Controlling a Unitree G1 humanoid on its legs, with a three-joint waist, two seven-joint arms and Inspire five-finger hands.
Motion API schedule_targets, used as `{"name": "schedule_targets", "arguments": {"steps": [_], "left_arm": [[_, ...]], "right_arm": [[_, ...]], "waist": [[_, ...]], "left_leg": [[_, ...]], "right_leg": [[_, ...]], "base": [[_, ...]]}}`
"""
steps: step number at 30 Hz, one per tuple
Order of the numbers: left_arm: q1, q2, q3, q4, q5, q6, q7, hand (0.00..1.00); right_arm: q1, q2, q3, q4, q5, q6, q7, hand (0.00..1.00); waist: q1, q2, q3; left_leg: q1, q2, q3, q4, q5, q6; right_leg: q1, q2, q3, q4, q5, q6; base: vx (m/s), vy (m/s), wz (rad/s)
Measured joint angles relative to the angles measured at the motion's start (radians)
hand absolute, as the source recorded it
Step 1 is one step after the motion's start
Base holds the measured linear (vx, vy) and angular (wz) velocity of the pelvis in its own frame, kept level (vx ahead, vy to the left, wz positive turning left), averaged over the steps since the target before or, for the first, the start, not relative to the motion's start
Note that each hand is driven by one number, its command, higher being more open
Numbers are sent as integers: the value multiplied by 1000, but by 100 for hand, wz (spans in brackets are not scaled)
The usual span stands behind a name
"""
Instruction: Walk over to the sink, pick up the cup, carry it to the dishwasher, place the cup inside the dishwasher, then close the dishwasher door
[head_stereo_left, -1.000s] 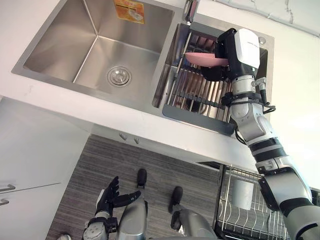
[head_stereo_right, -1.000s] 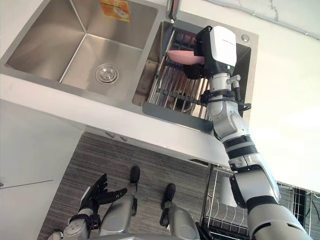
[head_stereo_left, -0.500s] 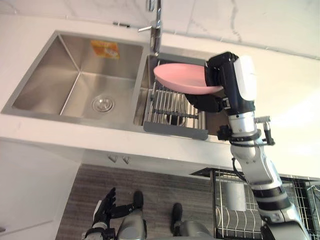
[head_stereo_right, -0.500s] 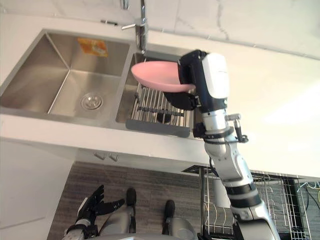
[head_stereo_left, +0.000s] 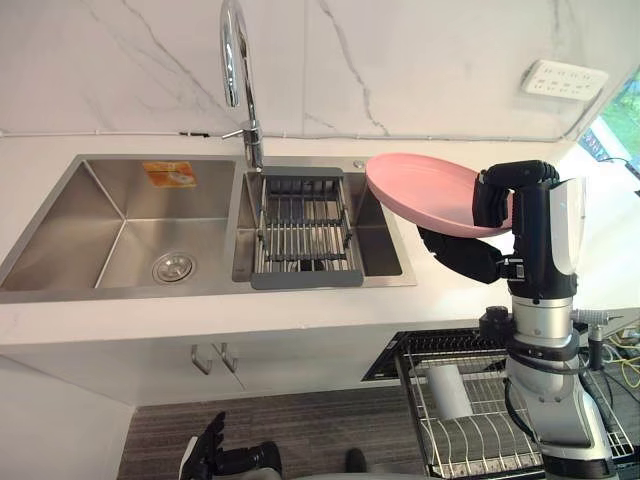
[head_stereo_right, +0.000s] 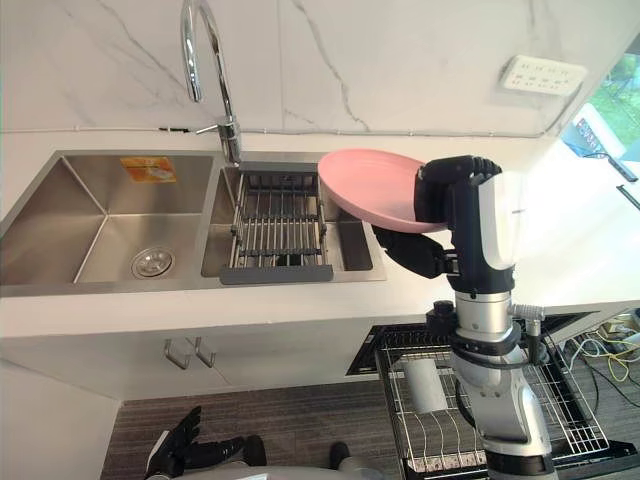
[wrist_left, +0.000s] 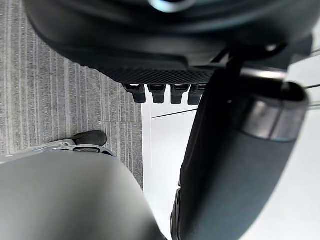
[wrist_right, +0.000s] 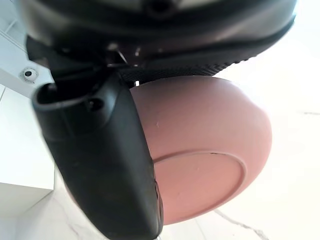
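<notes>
While the left hand (head_stereo_left: 205, 459) hangs low with fingers spread, the right hand (head_stereo_left: 468, 257) grips the pink dish (head_stereo_left: 422, 191), fingers on top, thumb beneath, above the sink's (head_stereo_left: 60, 222) right edge.

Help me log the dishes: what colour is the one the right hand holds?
Pink; the plate in the right hand shows best in the left eye view.

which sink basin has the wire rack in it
The right basin: it holds the dark-framed wire rack. The left basin has just a drain and an orange sticker.
</notes>
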Motion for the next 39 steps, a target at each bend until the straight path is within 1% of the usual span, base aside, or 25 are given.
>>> {"name": "schedule_targets", "arguments": {"steps": [2, 4, 5, 6, 9, 11, 12, 13, 14, 15, 16, 17, 18, 19, 20, 22, 23, 24, 25, 26, 29, 33, 35, 37, 39], "left_arm": [[14, 0, 0, 1, 1, -1, -1, 100], [29, -3, 0, 7, 3, -5, -3, 100], [35, -3, 0, 14, 2, -7, -2, 100], [40, -4, 0, 14, 1, -8, -2, 100], [45, -4, 0, 14, 0, -13, -11, 100], [47, -3, 0, 15, 0, -13, -17, 100], [49, -3, 0, 15, 0, -12, -17, 100], [50, -4, 1, 15, -1, -11, -17, 100], [53, -6, 4, 15, -2, -11, -17, 100], [55, -7, 6, 15, -6, -11, -17, 100], [57, -8, 8, 18, -19, -11, -17, 100], [58, -8, 11, 24, -26, -11, -16, 100], [60, -8, 12, 25, -29, -11, -16, 100], [64, -1, 17, 22, -29, -11, -17, 100], [61, 2, 20, 23, -29, -5, -15, 100], [57, -4, 19, 20, -27, 0, -15, 100], [55, -8, 19, 20, -28, 3, -13, 100], [54, -9, 19, 20, -28, 5, -13, 100], [54, -6, 20, 19, -35, 8, -13, 100], [54, -6, 21, 20, -51, 18, -13, 100], [53, -10, 24, 20, -61, 24, -13, 100], [49, -17, 29, 25, -57, 24, -12, 100], [43, -20, 29, 32, -54, 24, -12, 100], [33, -23, 29, 33, -40, 24, -12, 100], [24, -30, 26, 33, -36, 24, -12, 100]], "right_arm": [[14, 16, -24, -8, 0, -14, -11, 0], [14, 16, -36, -11, -2, -14, -21, 0], [13, 16, -37, -12, -2, -14, -30, 0], [13, 16, -37, -12, -2, -16, -32, 0], [16, 16, -37, -13, -1, -17, -33, 0], [24, 17, -37, -13, -2, -16, -36, 0], [34, 22, -37, -12, -3, -17, -39, 0], [39, 26, -37, -11, -6, -16, -40, 0], [42, 40, -33, -3, -23, -17, -40, 0], [42, 44, -28, 2, -32, -17, -41, 0], [45, 45, -16, 12, -41, -23, -45, 0], [51, 47, -7, 16, -55, -30, -55, 0], [51, 47, -1, 19, -62, -32, -59, 0], [53, 48, 8, 21, -76, -35, -68, 0], [52, 43, 11, 27, -77, -40, -80, 0], [52, 40, 12, 40, -77, -39, -99, 0], [51, 32, 13, 48, -77, -32, -104, 0], [51, 28, 13, 52, -77, -27, -103, 0], [49, 20, 14, 55, -76, -14, -97, 0], [47, 8, 16, 55, -75, -2, -86, 0], [46, -2, 16, 56, -62, 35, -46, 0], [47, -3, 14, 92, -34, 63, -2, 0], [48, -2, 14, 124, -33, 69, 9, 0], [48, -2, 14, 166, -33, 76, 9, 0], [47, -2, 15, 219, -34, 87, -1, 0]], "waist": [[-4, 0, -3], [-10, 1, -6], [-8, 0, -9], [-5, 0, -10], [-15, 0, -11], [-21, -1, -11], [-24, -1, -11], [-24, -1, -11], [-21, -1, -11], [-21, 0, -11], [-22, 0, -11], [-22, 6, -12], [-23, 5, -13], [-24, -22, -22], [-21, -27, -27], [-25, -17, -37], [-23, -6, -41], [-23, -5, -42], [-19, -9, -42], [-19, -10, -42], [-12, -3, -39], [-2, 7, -32], [1, 16, -27], [4, 28, -18], [5, 48, -5]], "left_leg": [[13, -1, 10, 0, -4, 2], [20, -5, 16, 0, -7, -2], [23, -11, 14, 0, -14, -12], [24, -14, 11, 0, -16, -14], [29, -31, 19, 1, -24, -5], [31, -46, 52, 6, -34, -2], [35, -52, 72, 6, -40, 4], [40, -52, 92, 7, -44, 4], [53, -47, 137, 7, -55, -2], [59, -42, 161, 7, -60, -2], [68, -31, 204, 13, -74, 3], [68, -17, 242, 31, -99, 15], [69, -13, 259, 41, -112, 15], [69, -29, 253, 86, -146, 3], [64, -48, 201, 121, -176, 1], [67, -42, 204, 145, -193, -2], [64, -30, 205, 159, -201, -6], [60, -21, 204, 171, -207, -6], [54, -10, 207, 198, -226, -7], [46, 1, 212, 228, -247, -14], [30, 23, 206, 278, -277, -17], [32, 26, 160, 290, -282, -16], [36, 28, 156, 290, -282, -16], [35, 29, 152, 286, -282, -16], [26, 28, 149, 282, -282, -16]], "right_leg": [[-2, 0, 23, 2, -5, 1], [-9, 1, 48, 8, -5, 1], [-27, 1, 75, 21, -6, 2], [-36, 3, 91, 27, -6, 2], [-68, 8, 162, 35, 7, 9], [-93, 9, 215, 33, 23, 18], [-100, 11, 230, 23, 31, 15], [-101, 6, 222, 14, 31, 8], [-103, -9, 177, -2, 28, -32], [-103, -16, 143, -7, 28, -59], [-109, -31, 77, -7, 17, -89], [-126, -47, 17, 25, 8, -102], [-144, -55, -10, 63, 7, -105], [-170, -75, -49, 139, 20, -109], [-176, -81, -23, 164, 23, -58], [-169, -73, -29, 144, 9, -50], [-150, -66, -49, 102, 15, -58], [-139, -60, -57, 79, 28, -65], [-120, -54, -59, 35, 64, -54], [-107, -48, -58, 7, 87, -40], [-93, -34, -48, -29, 108, -13], [-65, -22, -44, -65, 123, 7], [-54, -20, -47, -77, 124, 9], [-54, -20, -51, -78, 124, 9], [-59, -22, -55, -78, 124, 10]], "base": [[-28, 28, -23], [-24, 32, -36], [-19, 37, -53], [-13, 37, -69], [-4, 38, -65], [5, 62, -90], [10, 61, -86], [19, 65, -100], [20, 67, -91], [26, 85, -120], [32, 65, -116], [29, 47, -112], [32, 23, -99], [31, 20, -84], [34, 13, -71], [88, 20, -45], [119, 20, -36], [112, -3, -32], [93, -15, -24], [96, -19, -21], [89, -19, -18], [96, -30, -9], [59, -18, 2], [33, -16, 4], [-2, -16, 5]]}}
